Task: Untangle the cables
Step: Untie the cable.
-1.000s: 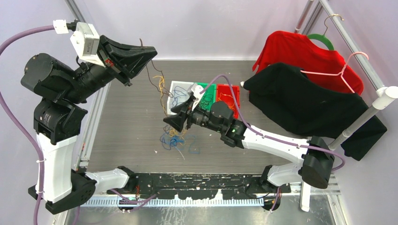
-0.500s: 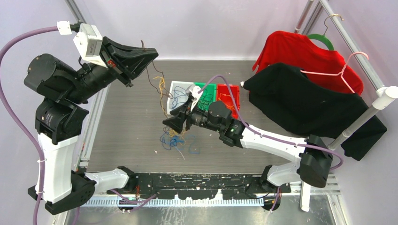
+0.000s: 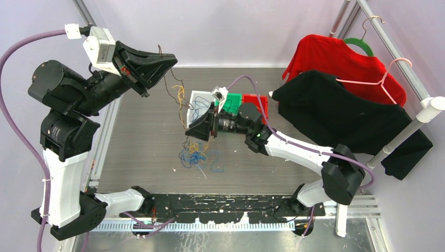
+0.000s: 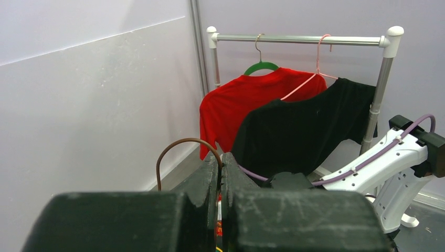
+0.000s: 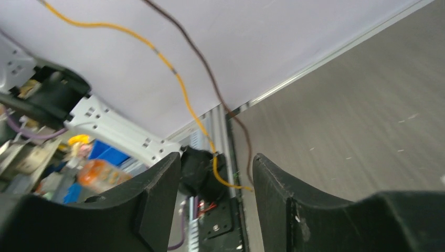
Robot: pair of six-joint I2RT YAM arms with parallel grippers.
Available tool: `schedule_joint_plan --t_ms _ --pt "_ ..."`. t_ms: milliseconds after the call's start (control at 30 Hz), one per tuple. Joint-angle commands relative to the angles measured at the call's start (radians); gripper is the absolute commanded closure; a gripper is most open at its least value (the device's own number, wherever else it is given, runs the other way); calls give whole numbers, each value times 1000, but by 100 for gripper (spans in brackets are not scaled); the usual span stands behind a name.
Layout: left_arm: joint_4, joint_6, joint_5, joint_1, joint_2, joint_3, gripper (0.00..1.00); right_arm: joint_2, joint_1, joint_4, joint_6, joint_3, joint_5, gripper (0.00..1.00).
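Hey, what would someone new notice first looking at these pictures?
The left gripper, raised high at far left, is shut on a brown cable, with thin strands hanging toward the blue and orange tangle of cables mid-table. The right gripper is open beside those strands; a red shirt and a black shirt hang at right.

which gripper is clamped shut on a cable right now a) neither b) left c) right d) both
b: the left gripper is pressed shut on the brown cable, while the right gripper stands open.
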Motion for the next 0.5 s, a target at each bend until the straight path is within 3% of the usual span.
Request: schedule_joint_plan --t_ms 0,233,333,467 --pt "66 0 -6 1 -15 5 100 14 6 123 96 51 -167 42" --pt "71 1 -6 0 -18 0 100 14 7 122 95 52 -183 52" --pt "73 2 -6 1 -18 -2 100 22 6 150 124 51 -196 61" --pt "76 5 -9 1 -18 -3 100 52 8 227 187 51 -206 62"
